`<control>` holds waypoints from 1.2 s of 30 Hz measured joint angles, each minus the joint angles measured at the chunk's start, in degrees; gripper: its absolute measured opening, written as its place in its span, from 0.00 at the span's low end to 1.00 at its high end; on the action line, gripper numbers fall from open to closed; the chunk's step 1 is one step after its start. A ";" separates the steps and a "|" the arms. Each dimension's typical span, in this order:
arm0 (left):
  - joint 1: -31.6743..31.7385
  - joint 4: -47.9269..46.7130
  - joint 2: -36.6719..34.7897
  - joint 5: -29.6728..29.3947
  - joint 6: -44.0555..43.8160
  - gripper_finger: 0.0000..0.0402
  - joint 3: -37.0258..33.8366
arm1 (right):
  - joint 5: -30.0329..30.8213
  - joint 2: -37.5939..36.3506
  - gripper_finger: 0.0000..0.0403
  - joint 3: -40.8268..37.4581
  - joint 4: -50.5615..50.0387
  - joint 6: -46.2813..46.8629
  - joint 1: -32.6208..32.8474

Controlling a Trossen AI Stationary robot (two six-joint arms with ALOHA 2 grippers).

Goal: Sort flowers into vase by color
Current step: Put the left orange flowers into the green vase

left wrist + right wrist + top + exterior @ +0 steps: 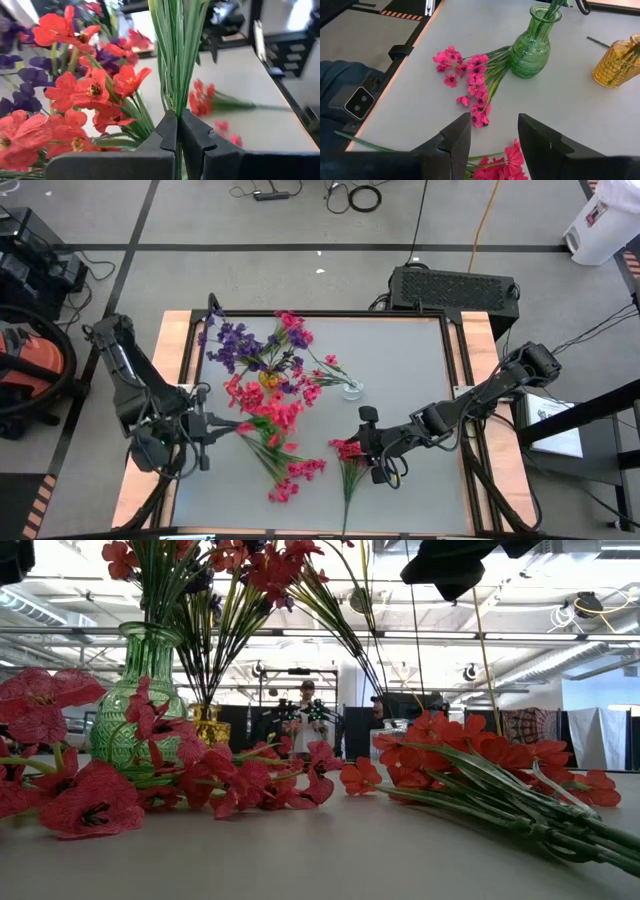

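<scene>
While high view hides it | left wrist: left gripper (177,132) pinching stems (177,50)

Grey tabletop (400,380), wood edging along sides. Grey floor (250,230) marked with dark tape lines; cables (355,195) lying loose. Black box (455,288) behind tabletop. White bin (603,225) at corner. Beyond: open hall, ceiling beams (540,635), person (305,720) standing far off.

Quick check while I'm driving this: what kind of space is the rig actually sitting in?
Most likely a robotics lab or workshop in an open industrial hall: cables trail across the taped concrete floor, exposed ceiling ducts run overhead, and people stand among equipment beyond the table.
</scene>
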 joint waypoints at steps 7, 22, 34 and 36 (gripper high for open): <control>-2.89 20.29 4.05 -5.55 5.20 0.03 -6.22 | 0.01 0.00 0.39 0.00 0.00 -1.26 0.00; -4.20 45.08 25.11 -29.00 11.85 0.03 -9.56 | 0.01 0.00 0.39 0.00 2.27 -1.23 0.00; -0.95 39.07 25.92 -29.00 2.86 0.03 -9.54 | 0.01 0.00 0.39 0.00 3.69 -1.91 0.00; -0.05 39.45 25.90 -29.00 2.88 0.03 -9.54 | 0.01 0.00 0.39 -0.02 3.69 -2.45 0.00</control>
